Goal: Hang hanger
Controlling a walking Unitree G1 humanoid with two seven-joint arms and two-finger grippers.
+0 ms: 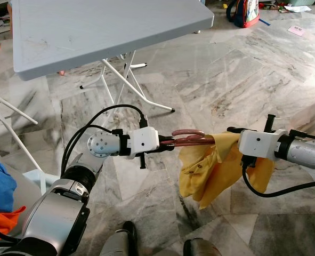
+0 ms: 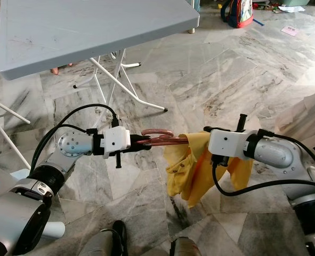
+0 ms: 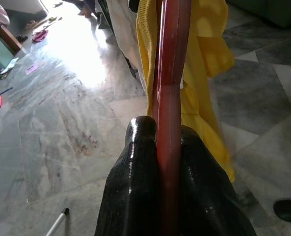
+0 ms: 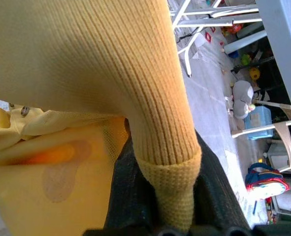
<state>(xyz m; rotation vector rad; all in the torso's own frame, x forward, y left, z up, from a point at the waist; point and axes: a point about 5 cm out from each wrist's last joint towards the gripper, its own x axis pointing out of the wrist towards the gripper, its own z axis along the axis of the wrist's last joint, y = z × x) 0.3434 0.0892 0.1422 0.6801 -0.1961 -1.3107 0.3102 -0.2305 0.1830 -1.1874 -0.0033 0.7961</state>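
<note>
A reddish-brown hanger (image 1: 186,138) is held level over the marble floor, with a yellow knit garment (image 1: 216,168) draped from it. My left gripper (image 1: 170,143) is shut on one arm end of the hanger; in the left wrist view the red bar (image 3: 171,98) runs between the two black fingers (image 3: 135,182). My right gripper (image 1: 233,130) is shut on the garment at the hanger's other end; the right wrist view has ribbed yellow fabric (image 4: 135,78) pinched between its fingers (image 4: 130,191). The two grippers face each other about a hanger's width apart.
A grey folding table (image 1: 98,26) with white legs stands ahead on the left. A colourful backpack (image 1: 243,12) lies at the far right. Blue and orange cloth (image 1: 0,197) is piled at my left. Pale fabric (image 1: 314,120) hangs at the right edge.
</note>
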